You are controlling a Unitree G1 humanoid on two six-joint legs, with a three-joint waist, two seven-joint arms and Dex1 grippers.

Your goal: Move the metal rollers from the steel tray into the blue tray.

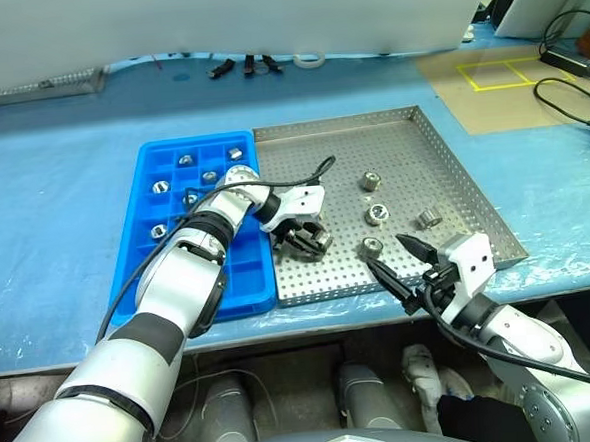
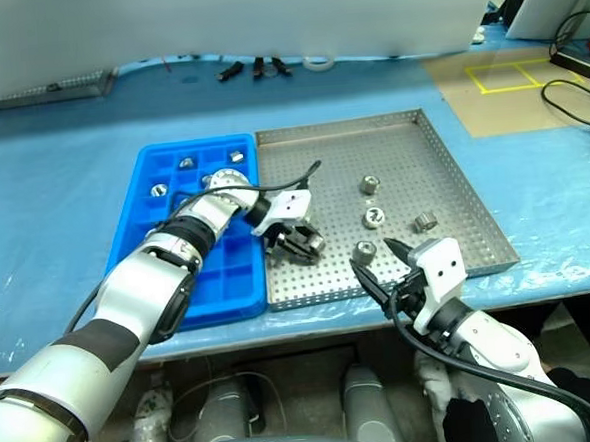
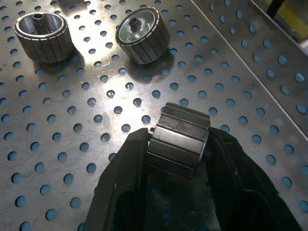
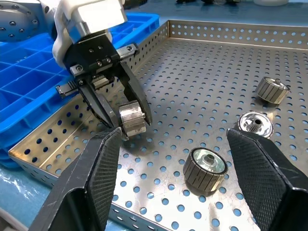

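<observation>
The steel tray (image 1: 370, 131) lies on the blue table, with the blue tray (image 1: 246, 276) against its left side. My left gripper (image 1: 311, 242) is shut on a ribbed metal roller (image 3: 178, 142) just over the steel tray's front-left floor; the held roller (image 4: 132, 118) is also in the right wrist view. Several more rollers rest loose in the steel tray, among them one (image 1: 371, 181) further back and one (image 1: 371, 246) nearest my right gripper (image 1: 398, 265). That gripper is open over the tray's front rim. Several rollers sit in the blue tray's far compartments (image 1: 209, 176).
Black clips (image 1: 248, 66) and a white ring (image 1: 310, 58) lie at the table's back edge. Black cables (image 1: 568, 94) and a yellow taped square (image 1: 501, 73) are at the far right. The blue tray's near compartments hold nothing.
</observation>
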